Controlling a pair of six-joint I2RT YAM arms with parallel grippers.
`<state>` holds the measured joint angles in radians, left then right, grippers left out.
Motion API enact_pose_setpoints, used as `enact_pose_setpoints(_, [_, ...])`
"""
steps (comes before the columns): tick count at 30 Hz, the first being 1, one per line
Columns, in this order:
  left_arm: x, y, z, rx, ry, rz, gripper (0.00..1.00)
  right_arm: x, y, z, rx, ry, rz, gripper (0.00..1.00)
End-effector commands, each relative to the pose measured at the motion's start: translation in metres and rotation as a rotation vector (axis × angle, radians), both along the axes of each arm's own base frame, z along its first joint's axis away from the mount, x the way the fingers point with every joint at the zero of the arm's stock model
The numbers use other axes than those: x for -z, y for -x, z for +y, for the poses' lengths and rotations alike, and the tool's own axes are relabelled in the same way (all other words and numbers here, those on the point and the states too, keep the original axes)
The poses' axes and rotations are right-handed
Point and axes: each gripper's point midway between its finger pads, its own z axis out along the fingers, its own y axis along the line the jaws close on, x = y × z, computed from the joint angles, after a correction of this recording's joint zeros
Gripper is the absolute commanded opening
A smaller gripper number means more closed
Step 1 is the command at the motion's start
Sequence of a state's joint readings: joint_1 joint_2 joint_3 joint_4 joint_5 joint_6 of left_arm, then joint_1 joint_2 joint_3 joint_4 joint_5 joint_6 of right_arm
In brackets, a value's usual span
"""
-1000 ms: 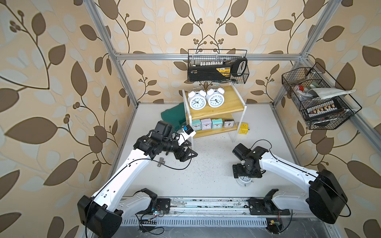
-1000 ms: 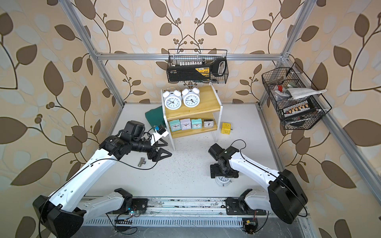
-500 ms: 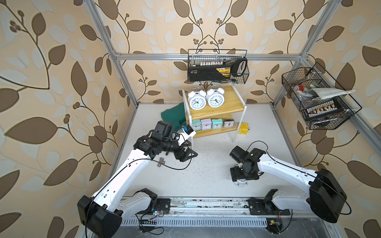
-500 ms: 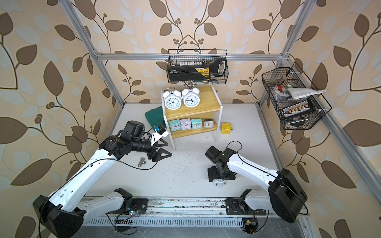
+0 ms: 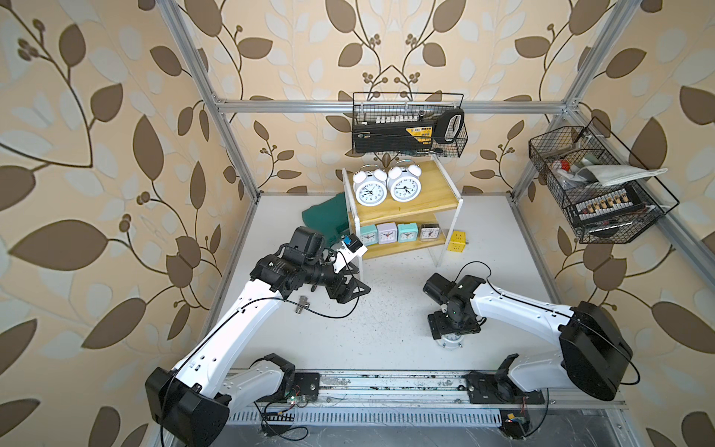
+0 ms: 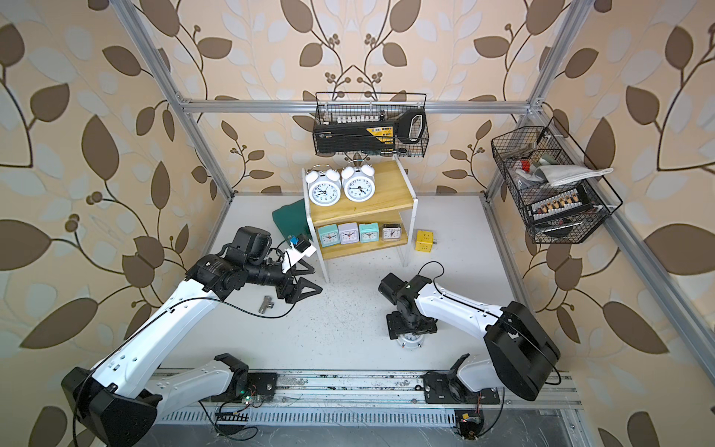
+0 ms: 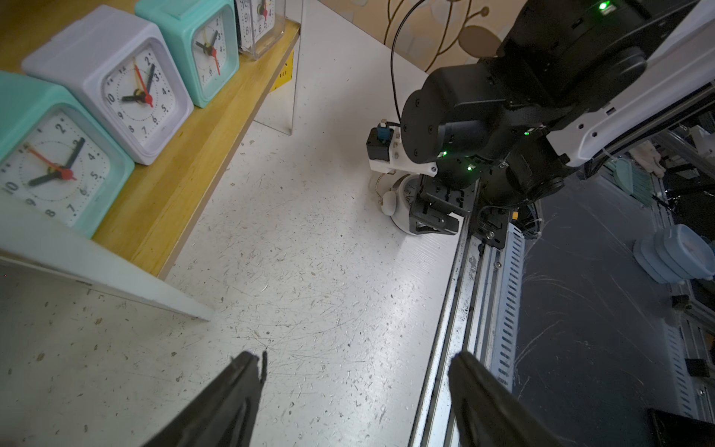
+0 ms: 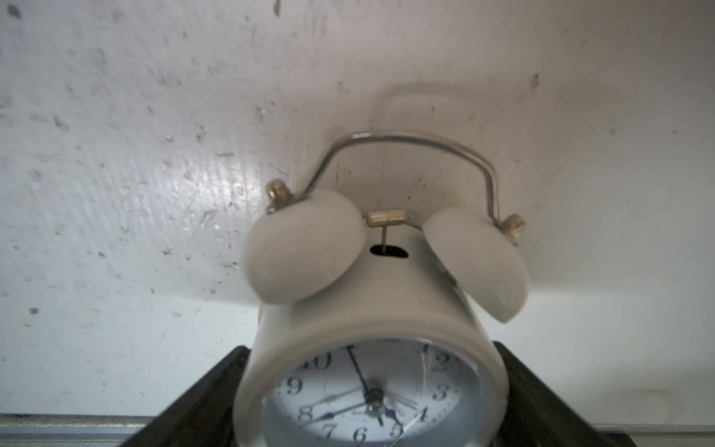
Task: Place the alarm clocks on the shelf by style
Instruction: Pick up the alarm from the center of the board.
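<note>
On the table (image 5: 387,329), right hand (image 8: 369,352) wide around twin-bell clock (image 8: 360,309), grip unclear.

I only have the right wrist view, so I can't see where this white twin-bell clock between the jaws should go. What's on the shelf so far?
Observer: The shelf holds two twin-bell clocks side by side on its top board, toward the left arm's side; the rest of that board is bare.
Operator: And underneath?
Observer: Four square clocks in a row on the lower board: teal, lilac, teal, clear.
Operator: Is the left arm in my way?
Observer: No. The left gripper hangs open and empty by the shelf's left frame, apart from your clock.
</note>
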<state>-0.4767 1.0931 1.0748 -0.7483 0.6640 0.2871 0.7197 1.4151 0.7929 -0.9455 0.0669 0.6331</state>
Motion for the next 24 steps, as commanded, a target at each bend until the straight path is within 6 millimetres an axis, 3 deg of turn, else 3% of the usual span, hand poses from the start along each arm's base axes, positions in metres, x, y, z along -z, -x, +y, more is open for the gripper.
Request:
enact_pose_setpoints(1, [-0.003,0.001,0.0,0.015,0.018,-0.016,0.8,-0.003,-0.012,0.005,-0.023,0.005,-0.028,0.91])
enact_pose_setpoints(10, [-0.001,0.001,0.0,0.015,0.016,-0.015,0.8,-0.007,-0.016,0.006,-0.037,-0.002,-0.036,0.89])
enact_pose_setpoints(16, [-0.002,0.0,0.001,0.012,0.015,-0.015,0.8,-0.014,-0.019,0.002,-0.016,-0.03,-0.059,0.74])
enact_pose_setpoints(20, [-0.001,0.0,0.0,0.013,0.015,-0.015,0.8,-0.029,-0.023,0.003,-0.024,-0.048,-0.1,0.69])
enact_pose_setpoints(24, [-0.001,-0.001,0.0,0.01,0.014,-0.017,0.8,-0.06,-0.038,0.003,-0.035,-0.078,-0.221,0.68])
